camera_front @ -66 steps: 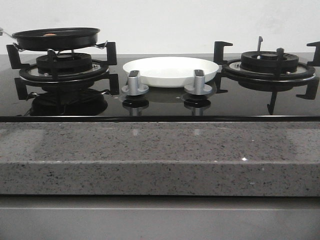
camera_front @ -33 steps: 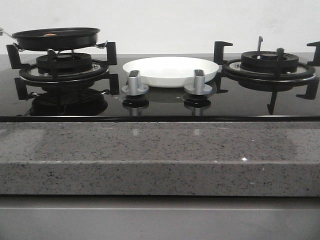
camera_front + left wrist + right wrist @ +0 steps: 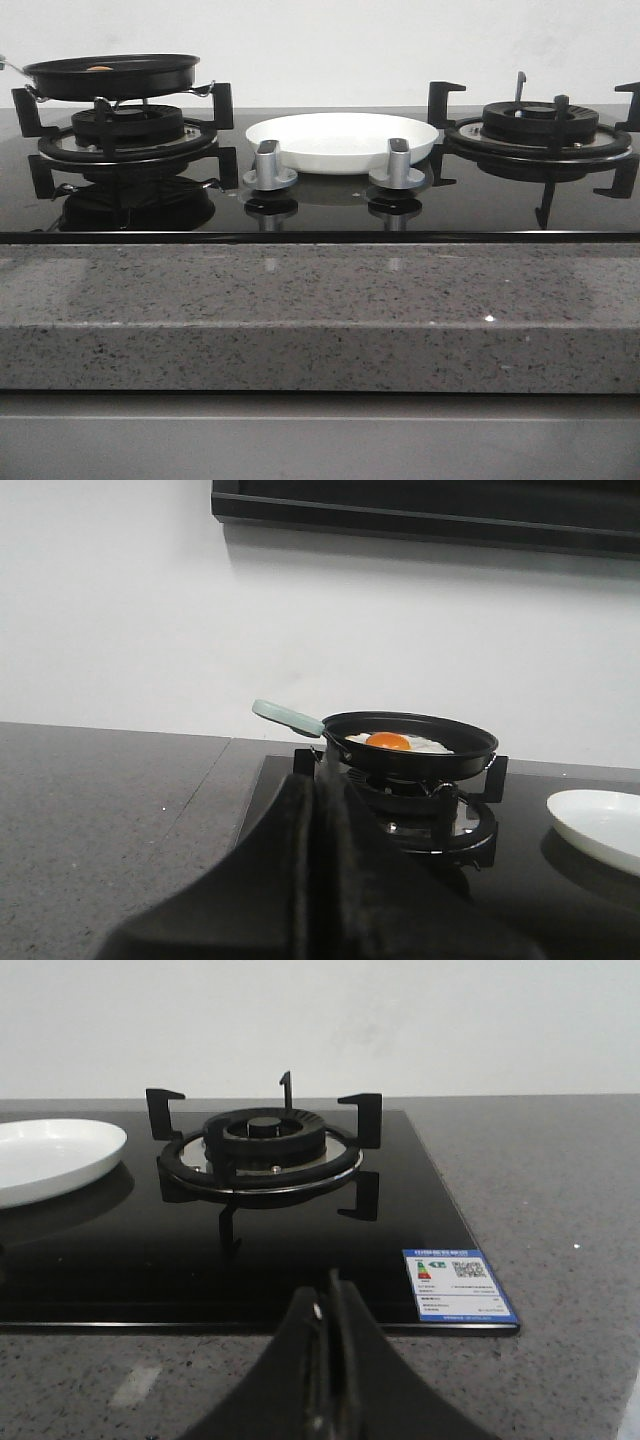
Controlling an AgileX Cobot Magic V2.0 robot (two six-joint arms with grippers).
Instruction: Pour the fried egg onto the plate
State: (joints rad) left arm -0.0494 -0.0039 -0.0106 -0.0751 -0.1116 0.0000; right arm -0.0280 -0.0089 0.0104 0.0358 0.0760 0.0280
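Note:
The fried egg (image 3: pixel 394 743), white with an orange yolk, lies in a black frying pan (image 3: pixel 112 76) on the left burner; only a sliver of the egg (image 3: pixel 99 69) shows over the pan rim in the front view. The pan (image 3: pixel 410 745) has a pale green handle (image 3: pixel 287 716). The white plate (image 3: pixel 340 141) sits between the two burners; its edge shows in the left wrist view (image 3: pixel 597 826) and the right wrist view (image 3: pixel 52 1158). My left gripper (image 3: pixel 318 792) is shut and empty, short of the pan handle. My right gripper (image 3: pixel 327 1295) is shut and empty over the counter's front edge. Neither gripper shows in the front view.
The black glass hob (image 3: pixel 320 205) holds a bare right burner (image 3: pixel 540 135) with upright black pan supports and two silver knobs (image 3: pixel 269 168) in front of the plate. A speckled grey stone counter (image 3: pixel 320 310) runs along the front. A white wall stands behind.

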